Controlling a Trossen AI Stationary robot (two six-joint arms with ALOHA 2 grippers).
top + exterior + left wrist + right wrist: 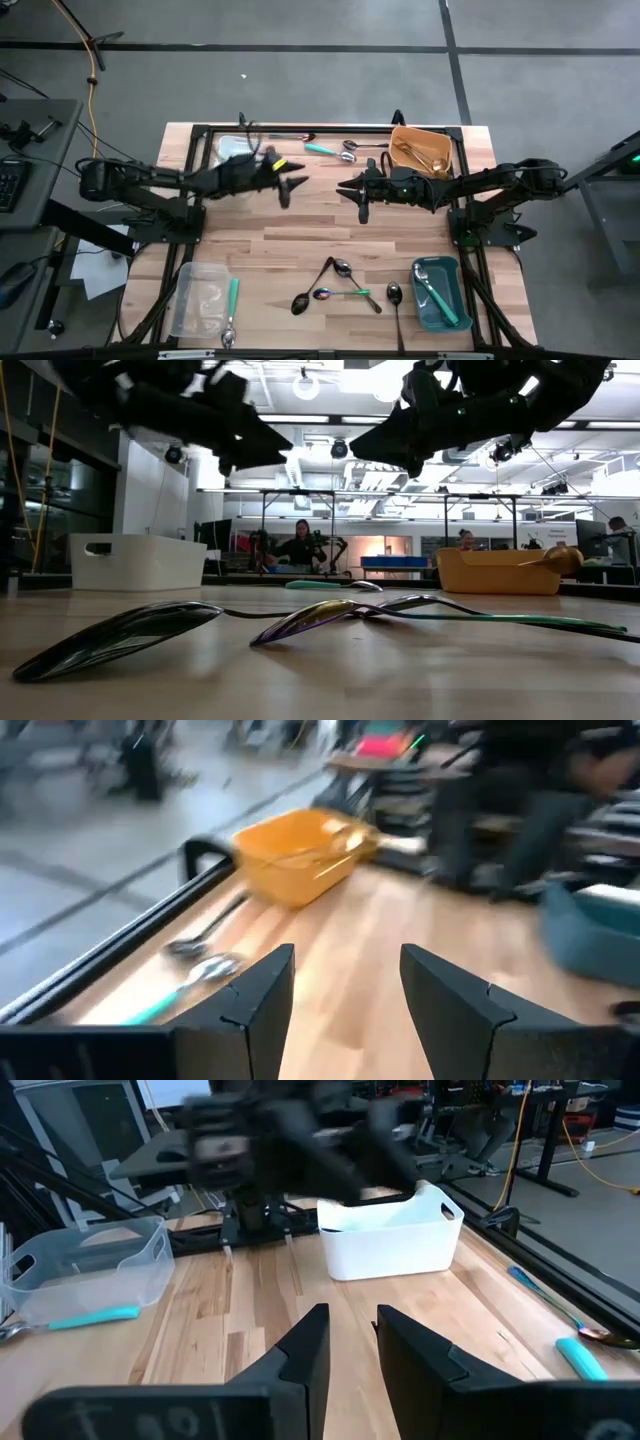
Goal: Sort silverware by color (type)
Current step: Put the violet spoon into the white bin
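Loose silverware lies flat near the table's front edge: two black spoons (pixel 302 300) (pixel 393 294), a rainbow spoon (pixel 325 293) and a dark spoon (pixel 340 266). More lies at the far edge: a teal-handled piece (pixel 320 149) and a black spoon (pixel 349 156). My left gripper (pixel 298 184) (pixel 345 955) hovers open over the table's middle, nothing between its fingers. My right gripper (pixel 345 187) (pixel 352 1312) faces it, also raised, its fingers a narrow gap apart and empty.
An orange bin (pixel 420 150) with gold pieces and a white bin (pixel 233 150) stand at the far edge. A teal bin (pixel 440 292) holding a teal-handled spoon is front right. A clear bin (pixel 200 298) is front left, with a teal-handled piece (pixel 232 298) beside it.
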